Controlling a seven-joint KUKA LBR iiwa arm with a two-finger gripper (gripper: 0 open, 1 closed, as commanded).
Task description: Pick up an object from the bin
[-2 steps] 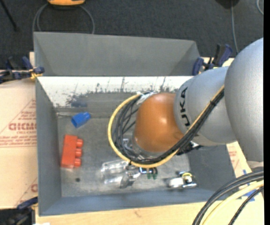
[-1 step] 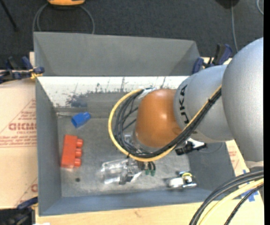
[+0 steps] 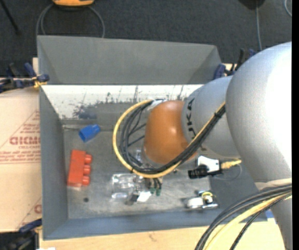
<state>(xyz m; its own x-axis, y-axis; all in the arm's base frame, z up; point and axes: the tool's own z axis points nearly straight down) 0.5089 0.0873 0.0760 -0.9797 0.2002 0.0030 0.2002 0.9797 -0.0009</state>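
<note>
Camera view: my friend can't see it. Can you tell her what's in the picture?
The robot arm's gripper is low in the grey metal bin, beside a clear plastic thing. A red studded toy block and a small blue wedge-shaped piece lie on the picture's left.

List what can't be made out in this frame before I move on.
1. The gripper: camera view, largely covered by the orange cover on the arm; whether it holds anything cannot be told.
2. The clear thing beside it: camera view, see-through and partly overlapped by the gripper; kind unclear.
3. The small white-and-grey thing at the lower right of the bin: too small to name.
4. The bin's right side: hidden under the arm.
</note>
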